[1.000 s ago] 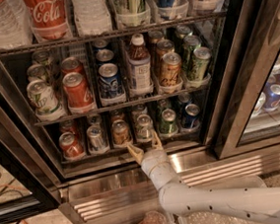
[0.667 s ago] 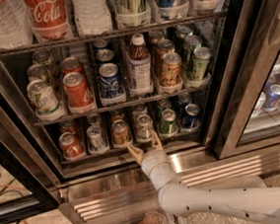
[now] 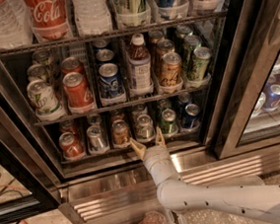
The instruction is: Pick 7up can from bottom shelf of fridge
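The fridge (image 3: 230, 100) stands open, with a black frame and a ribbed steel base strip (image 3: 220, 169). On the bottom shelf (image 3: 85, 158) the pale whitish-silver 7up can (image 3: 144, 127) stands at the front of the middle lane. My gripper (image 3: 148, 141) is open just in front of and slightly below this can, at the shelf's front rail. One fingertip points towards the brown can (image 3: 120, 132), the other towards the green can (image 3: 168, 121). The fingers are not around the can. My white arm (image 3: 213, 201) reaches in from the lower right.
Also on the bottom shelf are a red can (image 3: 71, 146), a silver-grey can (image 3: 97, 138) and a blue can (image 3: 190, 116). The taller rack above holds cans and a bottle (image 3: 139, 67). A closed glass door (image 3: 272, 96) stands at the right. Cables (image 3: 9, 193) lie on the floor at the left.
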`<state>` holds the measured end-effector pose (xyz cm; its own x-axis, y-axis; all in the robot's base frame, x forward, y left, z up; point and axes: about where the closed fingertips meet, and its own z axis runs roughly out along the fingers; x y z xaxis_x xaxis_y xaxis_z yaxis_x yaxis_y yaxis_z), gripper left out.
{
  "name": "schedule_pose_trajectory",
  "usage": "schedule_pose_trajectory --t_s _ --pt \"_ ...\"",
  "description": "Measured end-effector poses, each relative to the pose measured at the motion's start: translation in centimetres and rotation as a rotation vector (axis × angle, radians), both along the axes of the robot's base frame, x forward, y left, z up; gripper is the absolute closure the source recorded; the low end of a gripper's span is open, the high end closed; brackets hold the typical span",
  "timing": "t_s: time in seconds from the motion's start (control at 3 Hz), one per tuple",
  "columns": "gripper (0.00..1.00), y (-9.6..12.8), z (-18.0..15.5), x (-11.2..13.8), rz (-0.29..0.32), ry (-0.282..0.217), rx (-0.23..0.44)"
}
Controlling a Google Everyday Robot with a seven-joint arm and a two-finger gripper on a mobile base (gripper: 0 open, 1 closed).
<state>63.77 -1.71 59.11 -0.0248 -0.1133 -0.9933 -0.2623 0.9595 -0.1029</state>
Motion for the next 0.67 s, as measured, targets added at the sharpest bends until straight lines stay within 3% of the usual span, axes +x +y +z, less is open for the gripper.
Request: schedule_pose_trajectory --t_s 0.33,0.67 --pt "0.27 0.55 0.8 2.3 -0.007 -0.035 0.022" --pt "0.27 0.86 0.74 2.69 0.002 -0.035 0.026"
